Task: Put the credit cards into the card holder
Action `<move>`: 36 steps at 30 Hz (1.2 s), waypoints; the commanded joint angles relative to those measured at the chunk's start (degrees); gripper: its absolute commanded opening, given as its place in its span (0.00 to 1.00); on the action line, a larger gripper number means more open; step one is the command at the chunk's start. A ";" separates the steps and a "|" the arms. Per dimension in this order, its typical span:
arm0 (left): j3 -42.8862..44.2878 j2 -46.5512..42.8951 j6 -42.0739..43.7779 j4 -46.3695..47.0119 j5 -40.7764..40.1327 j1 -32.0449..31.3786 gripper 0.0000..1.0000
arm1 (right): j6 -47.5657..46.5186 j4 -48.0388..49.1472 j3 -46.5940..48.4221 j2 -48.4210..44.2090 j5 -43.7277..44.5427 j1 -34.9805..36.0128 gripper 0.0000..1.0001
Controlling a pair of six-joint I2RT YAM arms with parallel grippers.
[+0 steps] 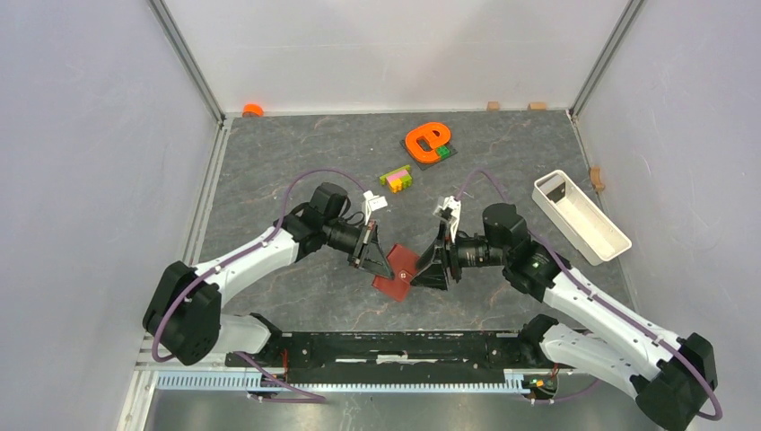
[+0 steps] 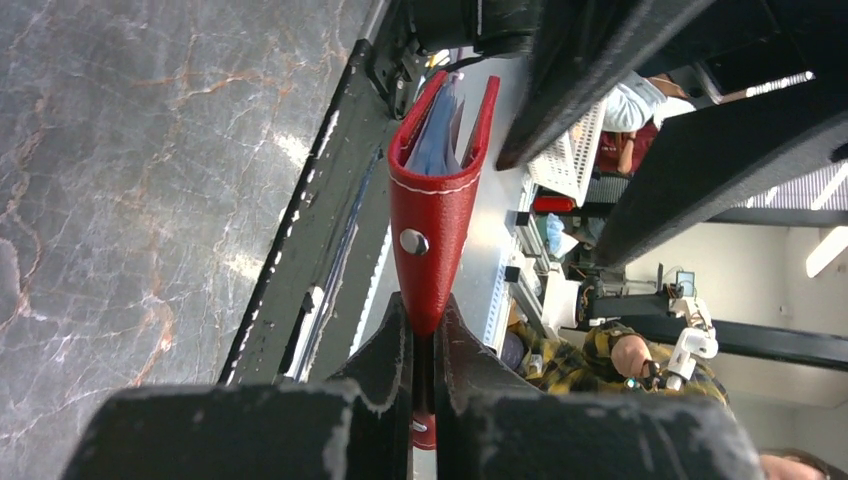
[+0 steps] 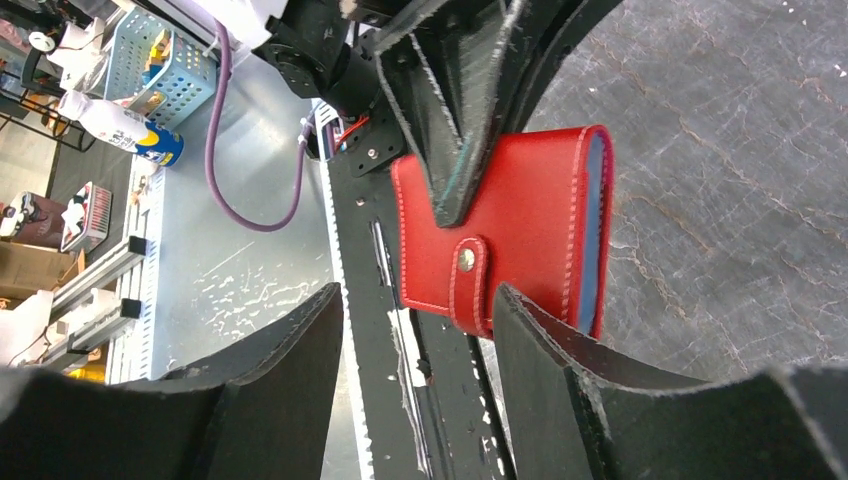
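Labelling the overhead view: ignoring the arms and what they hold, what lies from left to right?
Small round orange cap → multicoloured toy bricks → orange e-shaped plastic piece → white oblong plastic tray.

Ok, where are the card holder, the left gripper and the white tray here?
card holder (image 3: 530,215): right wrist view, on its red front face.
left gripper (image 2: 423,318): left wrist view, midway between its fingertips, shut on the card holder.
white tray (image 1: 585,220): top view, on its bare inside.

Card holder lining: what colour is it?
Light blue, against the red outside of the card holder; clearest in the right wrist view.
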 commanded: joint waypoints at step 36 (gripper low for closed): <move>0.23 -4.83 1.85 3.13 2.33 -1.18 0.02 | 9.45 21.39 -7.73 3.64 -10.76 6.76 0.56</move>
